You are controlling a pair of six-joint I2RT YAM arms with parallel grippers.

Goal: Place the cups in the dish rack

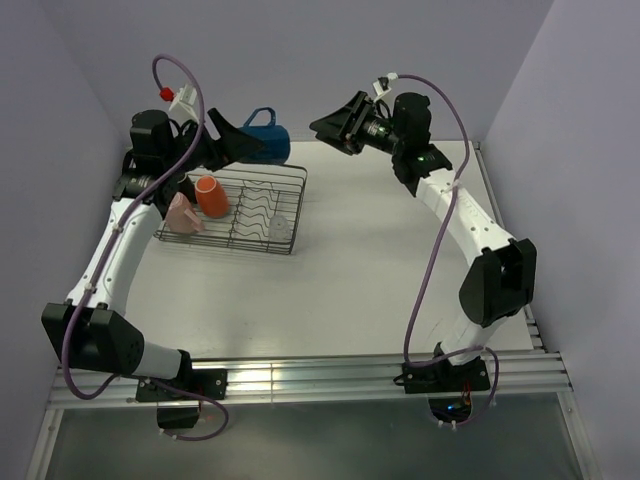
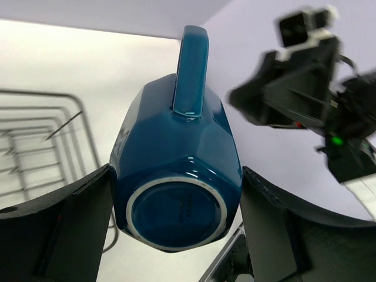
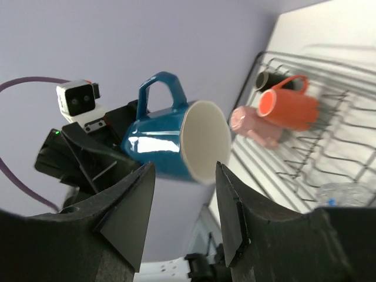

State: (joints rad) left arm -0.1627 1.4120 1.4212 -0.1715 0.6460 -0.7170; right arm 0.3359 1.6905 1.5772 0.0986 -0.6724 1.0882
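Note:
A blue cup (image 1: 268, 136) hangs in the air on its side over the far edge of the dish rack (image 1: 250, 246), handle up. My left gripper (image 1: 247, 143) is shut on it, fingers (image 2: 88, 223) pressed to both flanks, base toward the wrist camera. My right gripper (image 1: 322, 125) floats open just right of the cup's mouth (image 3: 205, 141), apart from it, with nothing between its jaws. An orange cup (image 1: 211, 196) and a pink cup (image 1: 183, 213) lie in the rack's left end. A clear glass tumbler (image 1: 281, 227) sits at its right end. A dark brown cup (image 3: 264, 78) shows behind the orange one.
The wire rack with its upright dividers (image 1: 250, 205) stands at the table's back left, close to the left wall. White tabletop (image 1: 380, 250) stretches to its right and front. A purple wall rises right behind both grippers.

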